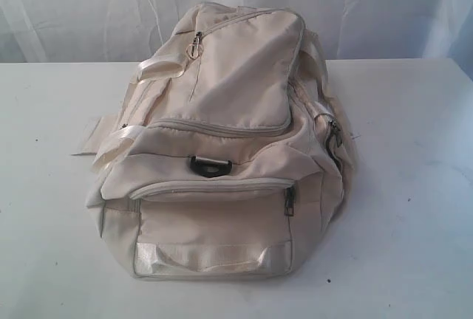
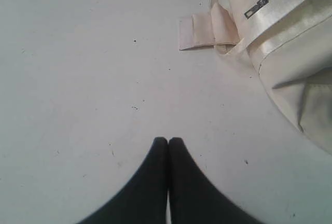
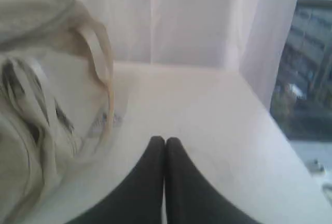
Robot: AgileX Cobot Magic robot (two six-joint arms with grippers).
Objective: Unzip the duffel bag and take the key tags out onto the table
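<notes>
Duffel bag (image 1: 222, 149) apart from closed fingers (image 2: 151, 182) (image 3: 149, 182)

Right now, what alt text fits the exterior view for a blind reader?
A cream duffel bag lies on a white table, its visible zips closed and pale handles draped at its left. No key tags are in sight; a white curtain hangs behind.

Nothing readable here, folks: no txt, brand or nos. on the duffel bag (image 1: 229, 149), just plain cream fabric in the exterior view. Zip pull (image 2: 257, 7) is too small to make out any stamp, and the fabric tab (image 2: 202, 32) lying beside the bag shows a blank face. In the right wrist view the dark marks (image 3: 61, 116) on the bag are too blurred to tell if they're print.
</notes>
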